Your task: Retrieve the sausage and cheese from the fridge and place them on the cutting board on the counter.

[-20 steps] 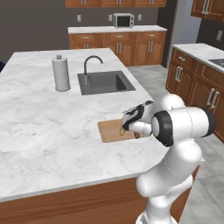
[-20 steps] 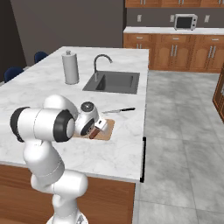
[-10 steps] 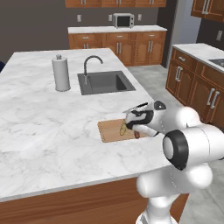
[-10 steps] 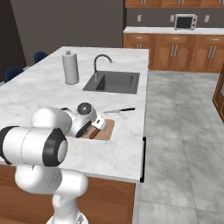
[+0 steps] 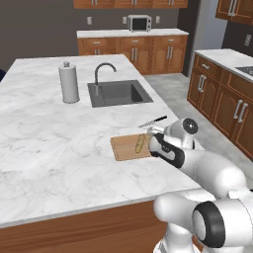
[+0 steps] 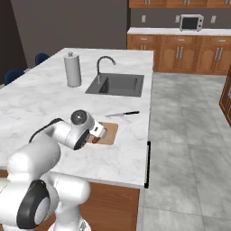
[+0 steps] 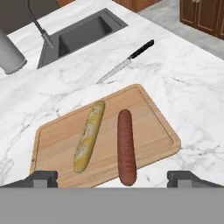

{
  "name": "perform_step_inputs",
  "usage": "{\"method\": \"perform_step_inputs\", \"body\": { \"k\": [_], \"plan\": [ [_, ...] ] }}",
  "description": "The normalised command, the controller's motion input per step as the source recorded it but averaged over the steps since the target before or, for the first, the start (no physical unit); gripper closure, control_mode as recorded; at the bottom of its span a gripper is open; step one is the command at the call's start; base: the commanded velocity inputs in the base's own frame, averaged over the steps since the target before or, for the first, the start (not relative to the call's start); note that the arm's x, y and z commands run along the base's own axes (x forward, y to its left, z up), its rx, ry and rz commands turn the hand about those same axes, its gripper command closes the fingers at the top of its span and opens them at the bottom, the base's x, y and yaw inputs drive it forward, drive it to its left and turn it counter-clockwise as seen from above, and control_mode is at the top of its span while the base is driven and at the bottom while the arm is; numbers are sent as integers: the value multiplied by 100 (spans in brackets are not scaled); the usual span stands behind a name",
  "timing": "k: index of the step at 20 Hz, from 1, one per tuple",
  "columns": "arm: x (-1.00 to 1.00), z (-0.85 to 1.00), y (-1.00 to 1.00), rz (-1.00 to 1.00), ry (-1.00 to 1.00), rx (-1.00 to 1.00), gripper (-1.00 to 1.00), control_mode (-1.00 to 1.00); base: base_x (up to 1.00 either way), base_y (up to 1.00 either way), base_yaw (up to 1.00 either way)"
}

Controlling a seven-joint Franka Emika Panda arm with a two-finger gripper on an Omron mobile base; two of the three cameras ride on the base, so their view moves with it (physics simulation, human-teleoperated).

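Sausage-and-cheese delivery centres on the white-grey marbled island surface point(image 5: 59, 143), where the small light-brown wooden cutting board point(image 7: 61, 144) carries the short dark reddish-brown sausage point(image 7: 126, 146) beside a long yellowish piece point(image 7: 89, 135). Over the board's near edge hangs the two-finger hand point(image 7: 111, 178), tips spread wide and empty. Lifting straight off the board should keep the sausage from rolling.

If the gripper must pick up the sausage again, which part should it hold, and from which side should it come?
Probably the middle of the sausage, from straight above, fingers closing across its width. It lies flat and lengthwise on the cutting board, with a yellowish piece of cheese close beside it, so keep the fingers narrow.
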Motion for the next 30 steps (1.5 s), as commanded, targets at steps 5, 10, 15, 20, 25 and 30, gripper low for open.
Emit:
{"method": "perform_step_inputs", "body": {
  "k": [5, 10, 15, 20, 25, 30],
  "plan": [
    [-53, 49, 0, 1, 5, 0, -100, -100, 0, 0, 0],
    [-60, 32, 0, 1, 0, -5, -100, -100, 0, 0, 0],
    [-71, 17, 2, 7, 0, -11, -100, -100, 0, 0, 0],
    [-71, 25, 4, 5, 0, 0, -100, -100, 0, 0, 0],
    [-65, 38, 3, 7, 2, 0, -100, -100, 0, 0, 0],
    [-70, 26, 8, 7, -1, -3, -100, -100, 0, 0, 0]
  ]
}}
